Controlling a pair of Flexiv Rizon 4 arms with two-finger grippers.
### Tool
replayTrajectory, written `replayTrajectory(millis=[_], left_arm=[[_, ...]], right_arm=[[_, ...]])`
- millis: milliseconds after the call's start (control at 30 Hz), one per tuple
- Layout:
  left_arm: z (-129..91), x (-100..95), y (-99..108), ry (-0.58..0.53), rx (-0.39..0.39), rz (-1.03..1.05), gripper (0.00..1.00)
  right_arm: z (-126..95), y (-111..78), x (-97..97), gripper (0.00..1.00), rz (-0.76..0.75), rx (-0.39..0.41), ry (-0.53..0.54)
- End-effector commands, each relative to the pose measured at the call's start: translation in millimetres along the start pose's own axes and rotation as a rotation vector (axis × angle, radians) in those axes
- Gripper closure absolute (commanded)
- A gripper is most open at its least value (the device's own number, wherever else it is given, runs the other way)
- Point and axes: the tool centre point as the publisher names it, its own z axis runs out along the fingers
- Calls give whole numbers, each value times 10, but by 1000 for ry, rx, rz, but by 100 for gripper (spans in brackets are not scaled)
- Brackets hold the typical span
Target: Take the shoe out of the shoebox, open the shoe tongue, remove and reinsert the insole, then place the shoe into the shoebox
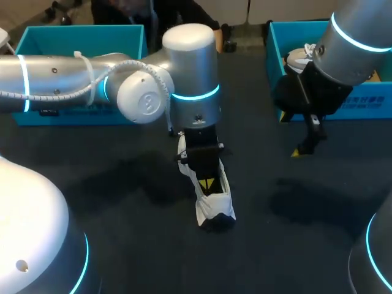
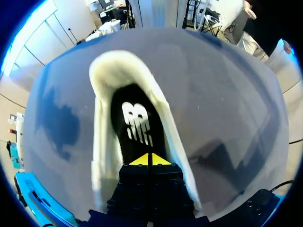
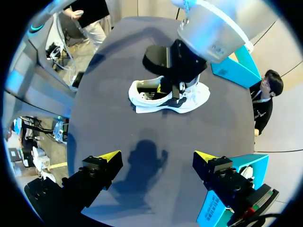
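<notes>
A white shoe [image 1: 214,199] lies on the dark table near the middle, its opening facing up. My left gripper [image 1: 207,182] reaches down into it from above. In the left wrist view the yellow tips of that gripper [image 2: 151,160] are pressed together, shut, right over the black insole [image 2: 135,123] between the shoe's white walls [image 2: 102,142]. Whether they pinch the insole I cannot tell. My right gripper [image 1: 291,135] hangs open above the table in front of the right shoebox [image 1: 367,101], holding nothing. From the right wrist, its gripper [image 3: 157,158] stands wide, well back from the shoe [image 3: 189,101].
A second blue shoebox [image 1: 79,37] stands at the back left behind my left arm. Another light shoe [image 1: 300,56] sits in the right shoebox. Dark bare table surrounds the shoe on all sides.
</notes>
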Motion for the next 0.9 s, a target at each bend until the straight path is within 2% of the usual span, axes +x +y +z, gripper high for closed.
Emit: replayTrajectory(millis=[33, 233, 433, 533, 700, 900], left_arm=[[-85, 1, -113, -21, 63, 24, 100], [84, -121, -239, -10, 185, 46, 100], [305, -146, -290, 19, 210, 61, 100], [384, -142, -271, 21, 209, 59, 100], [464, -145, -203, 19, 159, 50, 100], [455, -48, -63, 31, 98, 25, 100]], right_arm=[[17, 5, -5, 0, -1, 2, 0], [17, 5, -5, 0, -1, 2, 0], [17, 5, -5, 0, -1, 2, 0], [17, 5, -5, 0, -1, 2, 0], [17, 5, -5, 0, -1, 2, 0], [17, 5, -5, 0, -1, 2, 0]])
